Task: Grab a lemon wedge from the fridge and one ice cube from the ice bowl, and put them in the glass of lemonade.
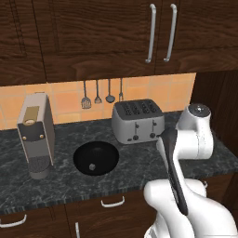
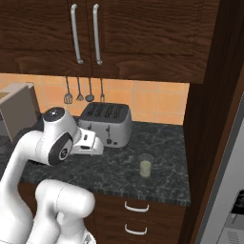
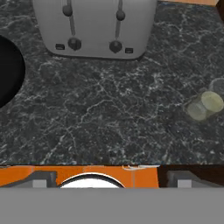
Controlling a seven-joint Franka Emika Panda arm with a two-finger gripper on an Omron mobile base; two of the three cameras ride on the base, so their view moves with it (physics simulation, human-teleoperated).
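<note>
Three task items on counter: ice bowl (image 1: 96,158) left of toaster (image 1: 137,121), one ice cube (image 1: 92,166) inside, within arm's reach; glass of lemonade (image 2: 146,166) on toaster's other side, toward fridge (image 2: 228,190). Gripper (image 3: 111,175) above bare countertop, jaws fully spread, empty, probably pre-reach. Lemon wedge unseen.

Everything's rendered, so the light is flat and even with no obvious single source. The tiled backsplash (image 1: 139,93) is bright in both base views, while the dark wood cabinets (image 1: 93,37) above it sit pretty dim. Soft highlights run down the cabinet handles (image 2: 75,33) and across the top of the toaster (image 1: 137,109). The ice bowl (image 1: 96,158) is near solid black, barely any shading inside. Shadows on the table (image 3: 113,113) are faint. Textures look low-res and a bit soft, especially the marble veins in the hand view. The glass of lemonade (image 3: 204,105) looks smeary there. No real edge distortion.
</note>
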